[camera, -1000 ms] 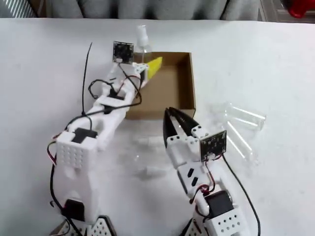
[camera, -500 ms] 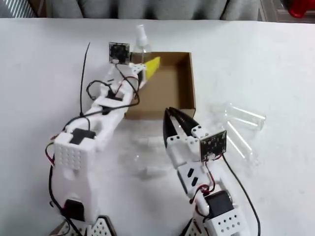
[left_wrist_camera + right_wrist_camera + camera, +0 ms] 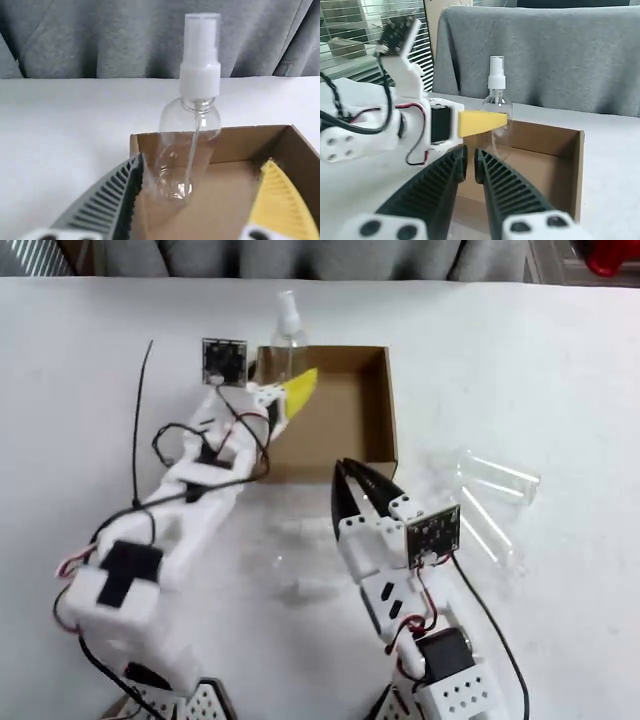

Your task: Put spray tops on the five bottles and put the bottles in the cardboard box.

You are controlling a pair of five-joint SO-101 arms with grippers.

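The left end effector (image 3: 204,162) is released. Its grey ribbed finger (image 3: 117,197) and its yellow finger (image 3: 277,200) stand wide apart over the open brown cardboard box (image 3: 386,405). Just beyond the fingertips stands the clear round plastic bottle (image 3: 187,145), upright inside the box near the far corner on the left arm's side. A white spray top (image 3: 199,55) sits on its neck, and the thin tube hangs down inside it. The bottle is very close to the grey finger, but I cannot tell if they touch.

The right end effector (image 3: 470,152) is clenched. Its two black ribbed fingers are nearly together and grasp nothing. It rests low over the white tabletop (image 3: 520,370), just in front of the near wall of the box.

On the right arm's side of the box, a few clear bottles without tops (image 3: 490,502) lie on the tabletop, close beside the right arm. Behind the tabletop hangs a grey cloth (image 3: 100,40).
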